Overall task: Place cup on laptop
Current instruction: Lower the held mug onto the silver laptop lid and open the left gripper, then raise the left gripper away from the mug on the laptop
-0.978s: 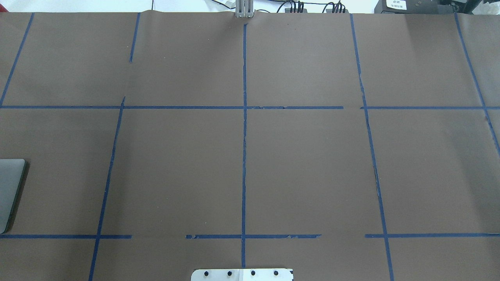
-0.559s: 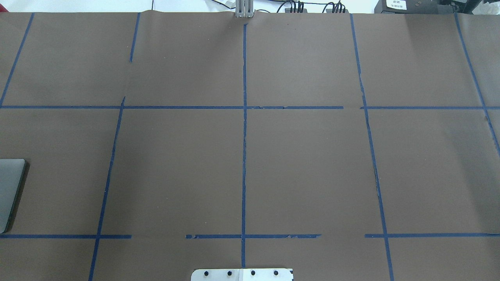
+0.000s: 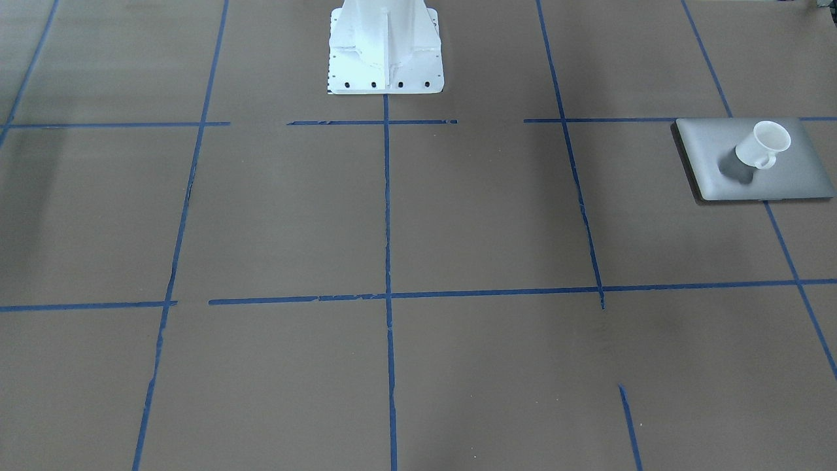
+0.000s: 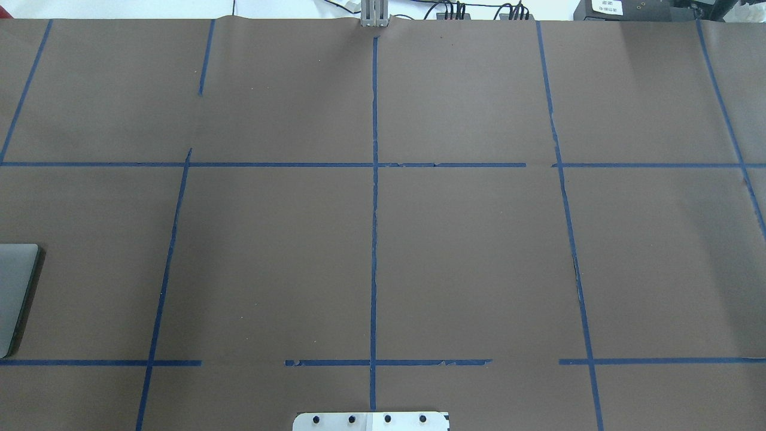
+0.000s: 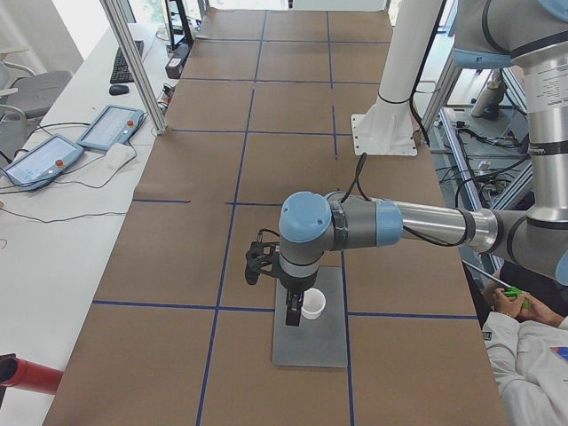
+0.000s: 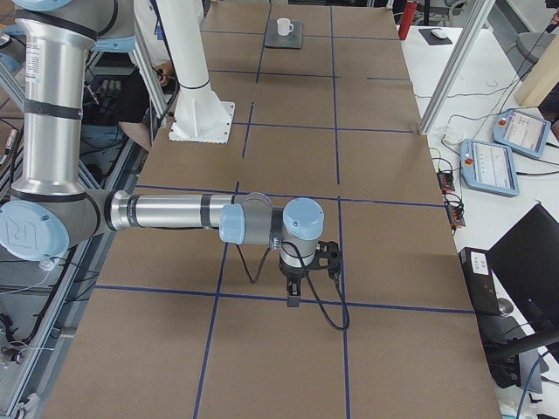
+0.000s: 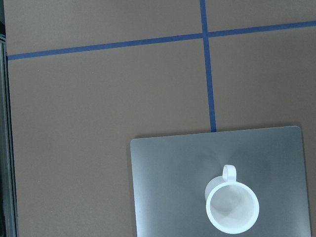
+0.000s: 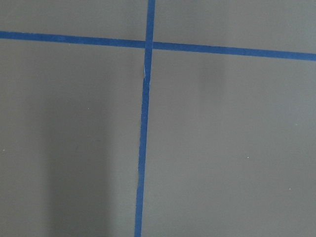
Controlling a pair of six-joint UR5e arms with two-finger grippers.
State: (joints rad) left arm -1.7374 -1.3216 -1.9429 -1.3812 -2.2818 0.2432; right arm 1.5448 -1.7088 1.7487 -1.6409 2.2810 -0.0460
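The cup (image 7: 232, 210) stands upright on the laptop (image 7: 168, 197), at 5 o'clock in the left wrist view, near the left fingers (image 5: 294, 313), whose opening I cannot tell; the right fingers (image 6: 293, 298), equally unreadable, hang well apart.

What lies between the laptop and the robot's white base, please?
Only brown paper and blue tape lines separate the laptop from the white base, in the front-facing view.

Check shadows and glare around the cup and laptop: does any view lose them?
Exterior front-facing: the cup throws a soft shadow toward the view's left across the laptop, no glare. Left wrist: both sharp, evenly lit. Overhead exterior: laptop cropped to a sliver at the left edge, cup out of frame.
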